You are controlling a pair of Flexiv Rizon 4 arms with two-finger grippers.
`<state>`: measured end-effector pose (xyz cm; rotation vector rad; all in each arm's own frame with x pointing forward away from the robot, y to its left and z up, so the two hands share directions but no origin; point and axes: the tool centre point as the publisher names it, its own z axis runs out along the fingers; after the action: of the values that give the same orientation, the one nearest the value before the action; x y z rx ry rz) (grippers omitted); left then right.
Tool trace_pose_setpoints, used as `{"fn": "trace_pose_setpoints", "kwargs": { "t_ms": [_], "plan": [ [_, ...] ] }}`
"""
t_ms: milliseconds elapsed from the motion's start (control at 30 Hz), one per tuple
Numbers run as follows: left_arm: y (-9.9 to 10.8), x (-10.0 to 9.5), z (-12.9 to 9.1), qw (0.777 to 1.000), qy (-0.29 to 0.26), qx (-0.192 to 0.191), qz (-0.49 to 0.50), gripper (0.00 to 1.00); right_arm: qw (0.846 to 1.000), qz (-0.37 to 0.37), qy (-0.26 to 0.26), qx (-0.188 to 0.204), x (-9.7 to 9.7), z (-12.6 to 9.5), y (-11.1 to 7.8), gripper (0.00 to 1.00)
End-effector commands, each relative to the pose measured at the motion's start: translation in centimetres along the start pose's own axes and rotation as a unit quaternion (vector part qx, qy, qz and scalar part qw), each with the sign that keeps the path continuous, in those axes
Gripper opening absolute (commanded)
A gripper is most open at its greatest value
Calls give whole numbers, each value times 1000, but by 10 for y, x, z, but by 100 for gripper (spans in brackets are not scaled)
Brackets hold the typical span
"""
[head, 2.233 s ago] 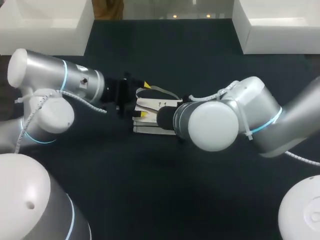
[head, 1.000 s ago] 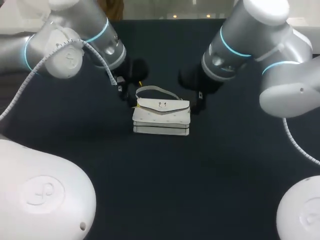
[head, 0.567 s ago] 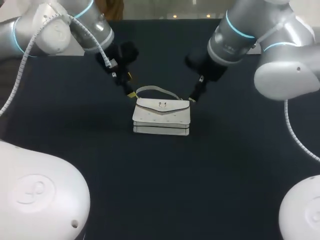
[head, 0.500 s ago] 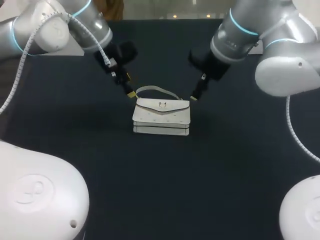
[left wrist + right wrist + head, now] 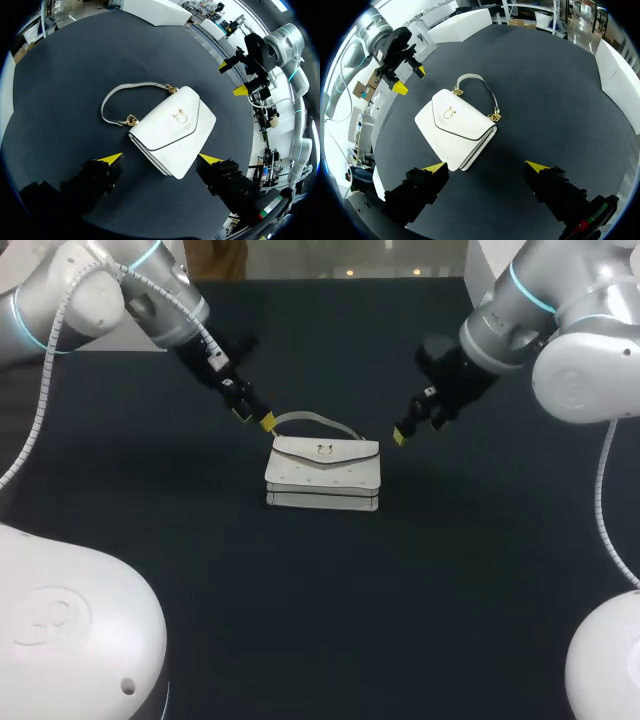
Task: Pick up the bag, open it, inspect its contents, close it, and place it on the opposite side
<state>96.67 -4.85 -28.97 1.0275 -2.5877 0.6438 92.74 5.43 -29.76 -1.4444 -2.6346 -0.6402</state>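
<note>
Bag (image 5: 322, 472) lies at the middle of the table (image 5: 320, 630), white, flap shut, strap (image 5: 312, 419) curled on the cloth behind it. Left gripper (image 5: 160, 159) hangs near its left rear corner, fingers spread and holding nothing. Right gripper (image 5: 486, 165) hangs off the right rear corner, likewise spread and unloaded.

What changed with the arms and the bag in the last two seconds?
Both arms rose from the bag and drew back outward. The left gripper now hangs open by the left end of the strap, and the right gripper is open off the bag's right side. Neither touches it. The bag stayed put on the table, flap shut.
</note>
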Motion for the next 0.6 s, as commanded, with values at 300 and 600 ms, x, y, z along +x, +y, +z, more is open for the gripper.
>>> {"fn": "trace_pose_setpoints", "kwargs": {
  "t_ms": [300,600],
  "plan": [
    [17,3,20,833,195,67,-514,100,812,539,217,-50,10,1,2,100],
    [21,4,23,793,254,95,-545,100,739,627,245,-33,14,29,6,100]
  ]
}}
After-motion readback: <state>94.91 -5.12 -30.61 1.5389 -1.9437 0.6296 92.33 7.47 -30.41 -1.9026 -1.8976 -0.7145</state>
